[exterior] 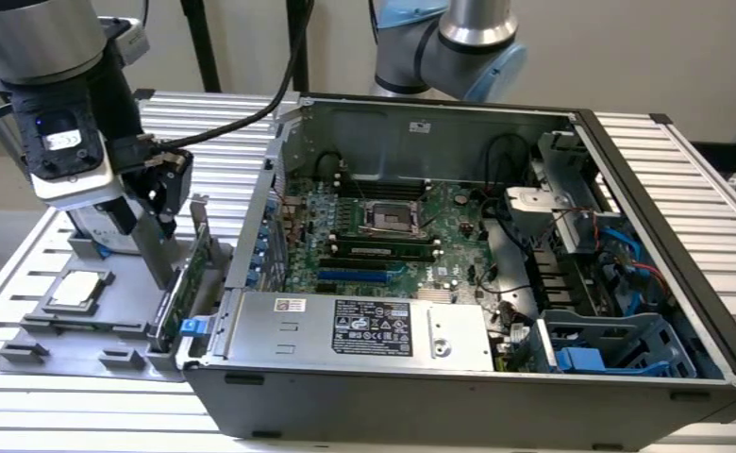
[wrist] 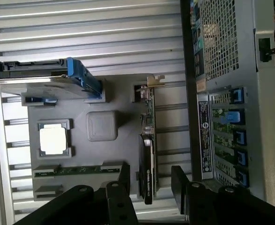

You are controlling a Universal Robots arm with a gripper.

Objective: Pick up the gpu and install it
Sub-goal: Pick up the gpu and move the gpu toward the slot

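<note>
The gpu (exterior: 188, 280) stands on edge in a slot of the grey holder tray (exterior: 78, 332), just outside the open computer case (exterior: 670, 236). In the wrist view the gpu (wrist: 149, 140) appears edge-on, a green board with a black cover and a silver end bracket (wrist: 155, 81). My gripper (exterior: 175, 243) hangs directly over the card and is open. In the wrist view my gripper (wrist: 152, 183) has one dark finger (wrist: 124, 180) on each side of the card's near end, with a gap to the card on both sides. Nothing is held.
The tray (wrist: 123, 101) also carries a hard drive in a blue frame (wrist: 43, 77), a processor (wrist: 53, 139) and a memory stick (wrist: 76, 169). Inside the case lie the motherboard (exterior: 393, 222) with a blue slot (exterior: 361, 276) and a silver power supply (exterior: 356, 326). The case wall (exterior: 252, 236) is close beside the card.
</note>
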